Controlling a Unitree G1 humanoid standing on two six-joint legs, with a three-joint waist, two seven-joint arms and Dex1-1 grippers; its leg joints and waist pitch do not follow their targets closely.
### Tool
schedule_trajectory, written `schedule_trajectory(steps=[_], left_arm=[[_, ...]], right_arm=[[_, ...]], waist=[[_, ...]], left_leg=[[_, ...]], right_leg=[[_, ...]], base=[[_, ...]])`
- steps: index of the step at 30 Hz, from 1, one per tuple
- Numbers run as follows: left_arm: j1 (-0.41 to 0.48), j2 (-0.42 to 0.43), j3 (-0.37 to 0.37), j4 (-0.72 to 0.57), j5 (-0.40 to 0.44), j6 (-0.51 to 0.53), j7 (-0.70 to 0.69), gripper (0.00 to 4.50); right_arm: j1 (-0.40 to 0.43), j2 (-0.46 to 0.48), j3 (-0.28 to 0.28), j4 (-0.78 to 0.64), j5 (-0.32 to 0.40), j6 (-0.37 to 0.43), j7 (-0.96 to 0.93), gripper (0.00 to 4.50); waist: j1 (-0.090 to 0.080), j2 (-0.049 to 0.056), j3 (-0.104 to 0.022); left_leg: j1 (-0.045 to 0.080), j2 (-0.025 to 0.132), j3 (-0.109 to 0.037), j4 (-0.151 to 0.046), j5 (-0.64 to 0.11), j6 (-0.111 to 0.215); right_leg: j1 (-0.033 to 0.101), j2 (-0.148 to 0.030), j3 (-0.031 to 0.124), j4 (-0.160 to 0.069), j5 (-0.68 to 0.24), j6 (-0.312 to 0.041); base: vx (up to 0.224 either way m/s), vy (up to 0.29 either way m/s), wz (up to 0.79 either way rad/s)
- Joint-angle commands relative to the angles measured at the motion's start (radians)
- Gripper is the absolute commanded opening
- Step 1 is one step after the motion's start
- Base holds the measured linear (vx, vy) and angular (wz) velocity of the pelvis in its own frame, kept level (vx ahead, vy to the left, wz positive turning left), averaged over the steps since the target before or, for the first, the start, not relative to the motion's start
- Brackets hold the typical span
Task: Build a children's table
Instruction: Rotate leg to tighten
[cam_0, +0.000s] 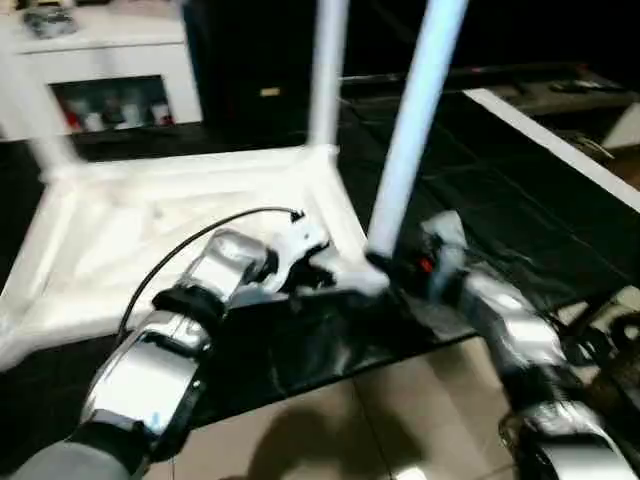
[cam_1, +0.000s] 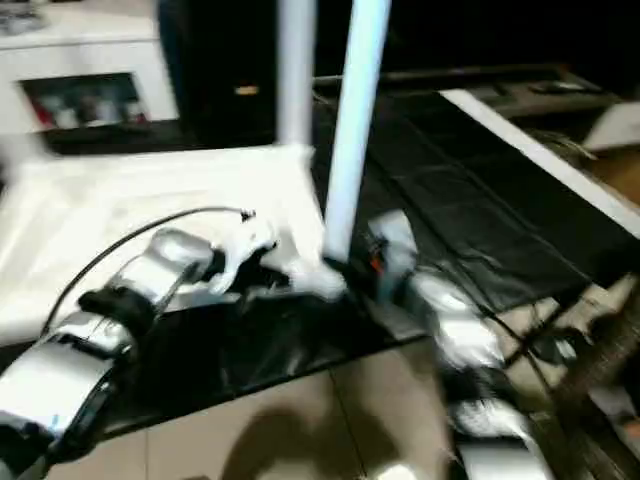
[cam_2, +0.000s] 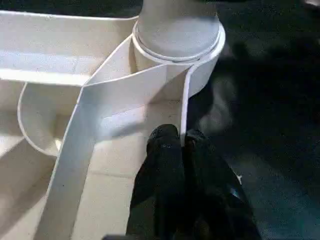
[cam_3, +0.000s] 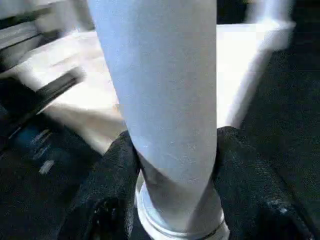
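The children's table (cam_0: 150, 240) lies upside down on a black mat, its ribbed white underside facing up. One white leg (cam_0: 325, 70) stands at the far corner. Another leg (cam_0: 415, 120) rises from the near right corner socket (cam_2: 177, 30). My left gripper (cam_2: 182, 142) is shut on the thin frame wall (cam_2: 184, 100) right beside that socket. My right gripper (cam_3: 175, 165) is shut around the near leg (cam_3: 165, 100) just above its base, one black finger (cam_3: 115, 175) on each side. In the head views the grippers (cam_0: 330, 270) (cam_0: 395, 265) sit close together at that corner.
The black mat (cam_0: 480, 200) spreads to the right, edged by a white strip (cam_0: 550, 140). A white cabinet (cam_0: 100, 70) stands at the back left. Tiled floor (cam_0: 350, 420) lies in front, with cables (cam_0: 600, 340) at the right.
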Motion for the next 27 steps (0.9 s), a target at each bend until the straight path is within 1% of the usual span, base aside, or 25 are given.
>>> schedule_trajectory(steps=[1,2,3,4,5,6,7,8,9,10,12,14,15,16,17,18,19,20,21,22,23,24,25,26,27], left_arm=[[-0.058,-0.104,0.040,-0.034,-0.073,0.006,0.103,0.00],[-0.063,-0.114,0.044,-0.035,-0.073,0.009,0.123,0.00],[-0.065,-0.123,0.046,-0.039,-0.072,0.010,0.134,0.00],[-0.065,-0.127,0.047,-0.042,-0.072,0.008,0.134,0.00],[-0.063,-0.127,0.044,-0.046,-0.068,0.004,0.130,0.00],[-0.059,-0.125,0.039,-0.055,-0.061,0.000,0.122,0.00],[-0.051,-0.117,0.033,-0.065,-0.052,-0.010,0.108,0.00],[-0.051,-0.117,0.033,-0.065,-0.052,-0.010,0.108,0.00],[-0.045,-0.108,0.027,-0.069,-0.046,-0.024,0.096,0.00],[-0.040,-0.102,0.024,-0.069,-0.041,-0.030,0.093,0.00],[-0.035,-0.093,0.024,-0.067,-0.035,-0.028,0.096,0.00],[-0.030,-0.086,0.021,-0.065,-0.028,-0.036,0.094,0.00],[-0.024,-0.072,0.016,-0.060,-0.020,-0.052,0.085,0.00],[-0.018,-0.059,0.009,-0.055,-0.011,-0.071,0.069,0.00],[-0.015,-0.050,0.004,-0.052,-0.006,-0.084,0.058,0.00],[-0.011,-0.038,-0.003,-0.047,0.000,-0.099,0.044,0.00],[-0.009,-0.031,-0.008,-0.044,0.005,-0.108,0.035,0.00],[-0.006,-0.018,-0.019,-0.040,0.012,-0.125,0.009,0.00],[-0.001,-0.003,-0.033,-0.038,0.022,-0.160,-0.022,0.00],[-0.001,-0.003,-0.033,-0.038,0.022,-0.160,-0.022,0.00],[0.004,0.012,-0.048,-0.038,0.031,-0.197,-0.062,0.00],[0.007,0.027,-0.061,-0.034,0.042,-0.229,-0.087,0.00],[0.008,0.036,-0.068,-0.031,0.049,-0.247,-0.099,0.00],[0.008,0.037,-0.068,-0.031,0.050,-0.248,-0.100,0.00],[0.008,0.053,-0.076,-0.023,0.055,-0.261,-0.126,0.00]], right_arm=[[-0.074,0.132,0.036,0.112,0.028,0.060,-0.095,1.91],[-0.116,0.150,0.017,0.163,0.035,0.052,-0.143,1.91],[-0.161,0.162,0.007,0.217,0.027,0.041,-0.195,1.91],[-0.178,0.164,0.007,0.240,0.018,0.034,-0.216,1.91],[-0.191,0.162,0.015,0.257,0.004,0.017,-0.223,1.91],[-0.200,0.160,0.023,0.267,-0.018,0.002,-0.231,1.91],[-0.200,0.155,0.030,0.268,-0.036,-0.013,-0.231,1.91],[-0.200,0.155,0.030,0.268,-0.036,-0.013,-0.231,2.47],[-0.194,0.148,0.039,0.263,-0.049,-0.021,-0.225,2.61],[-0.190,0.145,0.039,0.259,-0.058,-0.024,-0.222,2.63],[-0.187,0.144,0.024,0.263,-0.054,-0.020,-0.219,2.83],[-0.187,0.135,0.026,0.278,-0.061,-0.038,-0.220,3.10],[-0.175,0.115,0.030,0.275,-0.066,-0.054,-0.203,3.10],[-0.159,0.092,0.036,0.269,-0.072,-0.079,-0.179,3.29],[-0.149,0.076,0.039,0.263,-0.076,-0.096,-0.162,3.29],[-0.124,0.052,0.043,0.236,-0.074,-0.108,-0.116,3.41],[-0.109,0.037,0.047,0.218,-0.072,-0.116,-0.086,3.41],[-0.075,0.005,0.051,0.170,-0.058,-0.110,-0.021,3.52],[-0.039,-0.028,0.056,0.117,-0.043,-0.104,0.045,3.62],[-0.039,-0.028,0.056,0.117,-0.043,-0.104,0.045,3.72],[0.001,-0.064,0.061,0.057,-0.022,-0.098,0.120,3.86],[0.047,-0.107,0.060,-0.013,0.007,-0.084,0.194,3.86],[0.075,-0.133,0.058,-0.054,0.024,-0.075,0.236,4.02],[0.078,-0.136,0.057,-0.060,0.028,-0.073,0.241,4.02],[0.134,-0.190,0.040,-0.147,0.076,-0.036,0.314,4.16]], waist=[[0.001,0.000,-0.067],[-0.006,0.000,-0.070],[-0.009,0.000,-0.071],[-0.013,-0.007,-0.073],[-0.011,-0.004,-0.077],[-0.011,-0.015,-0.077],[-0.009,-0.011,-0.079],[-0.006,-0.010,-0.080],[-0.005,-0.015,-0.082],[0.001,-0.013,-0.084],[0.007,-0.013,-0.087],[0.012,-0.013,-0.087],[0.012,-0.012,-0.084],[0.015,-0.011,-0.082],[0.019,-0.011,-0.080],[0.022,-0.010,-0.079],[0.024,-0.010,-0.080],[0.025,-0.008,-0.078],[0.026,-0.010,-0.077],[0.033,-0.009,-0.076],[0.037,-0.009,-0.076],[0.046,-0.007,-0.077],[0.048,-0.009,-0.077],[0.051,-0.009,-0.078],[0.051,-0.009,-0.076]], left_leg=[[-0.010,-0.008,-0.002,-0.076,-0.292,0.005],[-0.011,-0.008,-0.001,-0.074,-0.280,0.005],[-0.011,-0.009,0.000,-0.073,-0.272,0.008],[-0.014,-0.010,0.004,-0.070,-0.247,0.015],[-0.013,-0.009,0.009,-0.065,-0.205,0.036],[-0.014,-0.009,0.012,-0.064,-0.189,0.046],[-0.015,-0.010,0.012,-0.062,-0.170,0.054],[-0.016,-0.010,0.014,-0.060,-0.132,0.070],[-0.017,-0.010,0.014,-0.059,-0.113,0.079],[-0.015,-0.010,0.015,-0.058,-0.075,0.097],[-0.015,-0.011,0.017,-0.053,-0.029,0.126],[-0.015,-0.011,0.018,-0.052,-0.024,0.138],[-0.014,-0.010,0.019,-0.053,-0.036,0.138],[-0.013,-0.009,0.021,-0.054,-0.067,0.133],[-0.011,-0.008,0.021,-0.056,-0.093,0.124],[-0.010,-0.007,0.020,-0.057,-0.110,0.117],[-0.007,-0.006,0.021,-0.057,-0.114,0.113],[-0.007,-0.005,0.020,-0.058,-0.129,0.109],[-0.008,-0.005,0.020,-0.059,-0.135,0.110],[-0.006,-0.003,0.021,-0.059,-0.151,0.112],[-0.008,-0.003,0.019,-0.059,-0.156,0.109],[-0.004,0.000,0.021,-0.058,-0.158,0.111],[-0.004,0.002,0.021,-0.057,-0.158,0.112],[-0.007,0.003,0.019,-0.057,-0.154,0.113],[-0.011,0.001,0.018,-0.058,-0.158,0.111]], right_leg=[[0.053,-0.048,0.026,-0.091,-0.505,-0.126],[0.053,-0.048,0.028,-0.085,-0.468,-0.141],[0.054,-0.045,0.028,-0.085,-0.445,-0.148],[0.054,-0.044,0.031,-0.078,-0.388,-0.168],[0.055,-0.043,0.035,-0.070,-0.296,-0.200],[0.055,-0.041,0.036,-0.068,-0.266,-0.208],[0.058,-0.042,0.037,-0.062,-0.237,-0.218],[0.061,-0.042,0.039,-0.055,-0.177,-0.233],[0.063,-0.041,0.039,-0.051,-0.145,-0.241],[0.064,-0.040,0.040,-0.043,-0.081,-0.258],[0.067,-0.040,0.042,-0.031,0.002,-0.286],[0.066,-0.040,0.042,-0.029,0.022,-0.294],[0.064,-0.040,0.041,-0.032,0.007,-0.293],[0.063,-0.041,0.041,-0.038,-0.039,-0.286],[0.063,-0.042,0.042,-0.043,-0.076,-0.278],[0.064,-0.041,0.042,-0.046,-0.096,-0.268],[0.062,-0.041,0.043,-0.045,-0.096,-0.268],[0.061,-0.039,0.043,-0.046,-0.104,-0.266],[0.063,-0.038,0.042,-0.048,-0.111,-0.258],[0.063,-0.037,0.042,-0.051,-0.127,-0.245],[0.065,-0.037,0.041,-0.052,-0.141,-0.239],[0.063,-0.037,0.042,-0.053,-0.137,-0.232],[0.061,-0.036,0.043,-0.050,-0.128,-0.236],[0.062,-0.037,0.043,-0.046,-0.118,-0.240],[0.064,-0.037,0.041,-0.048,-0.130,-0.239]], base=[[0.000,0.000,0.00],[0.000,0.000,0.00],[0.000,0.000,0.00],[0.000,0.000,0.00],[0.000,0.000,0.00],[0.000,0.000,0.00],[0.057,-0.016,0.04],[0.061,-0.018,0.02],[0.061,-0.018,0.02],[0.052,-0.016,0.01],[0.000,0.000,0.00],[0.000,0.000,0.00],[0.000,0.000,0.00],[0.000,0.000,0.00],[0.000,0.000,0.00],[0.000,0.000,0.00],[0.000,0.000,0.00],[0.000,0.000,0.00],[0.000,0.000,0.00],[0.000,0.000,0.00],[0.000,0.000,0.00],[0.000,0.000,0.00],[0.000,0.000,0.00],[0.000,0.000,0.00],[0.000,0.000,0.00]])
